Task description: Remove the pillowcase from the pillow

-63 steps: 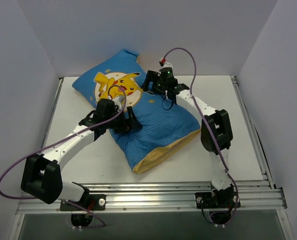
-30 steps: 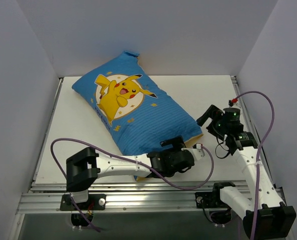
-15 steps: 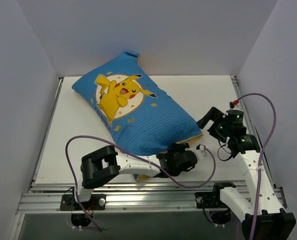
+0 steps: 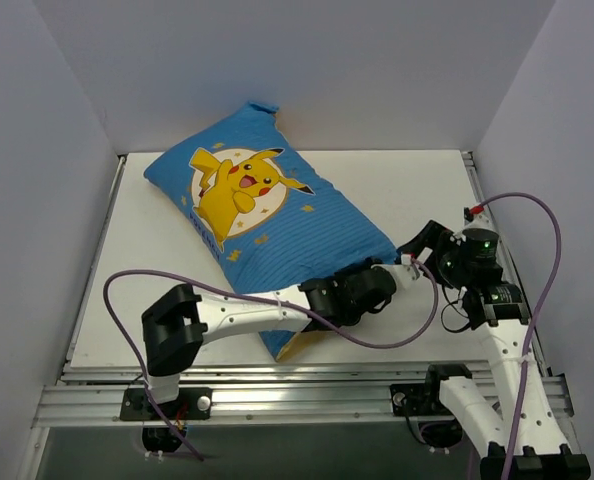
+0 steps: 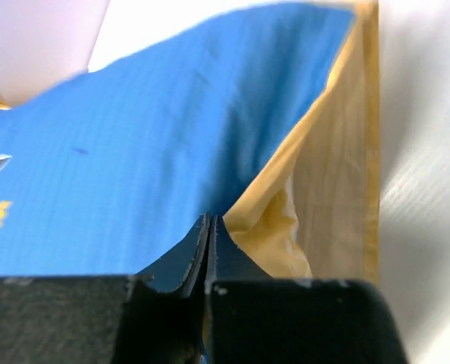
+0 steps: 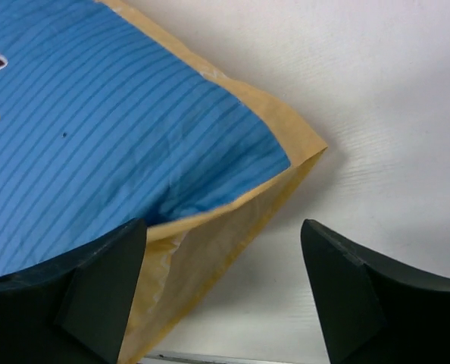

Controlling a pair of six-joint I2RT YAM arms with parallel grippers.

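Observation:
The blue striped pillowcase [image 4: 277, 235] with the yellow cartoon print lies slantwise on the table, its yellow-trimmed open end toward the near right. The pillow is hidden inside it. My left gripper [image 4: 383, 272] sits at that open end. In the left wrist view its jaws [image 5: 208, 226] are shut on the pillowcase [image 5: 134, 152], right at the upper hem where blue meets yellow lining [image 5: 339, 189]. My right gripper [image 4: 417, 250] hovers open just right of the pillowcase's near corner. In the right wrist view the right gripper [image 6: 223, 227] brackets the gaping yellow mouth below the pillowcase [image 6: 96, 114].
The white table [image 4: 407, 185] is walled by pale panels on the left, back and right. A metal rail [image 4: 297, 385] runs along the near edge by the arm bases. Purple cables loop from both arms over the near part of the table.
The left gripper has shut and shifted up and right onto the pillowcase's open hem. The right gripper has moved nearer and to the right, toward the corner, its jaws a little narrower.

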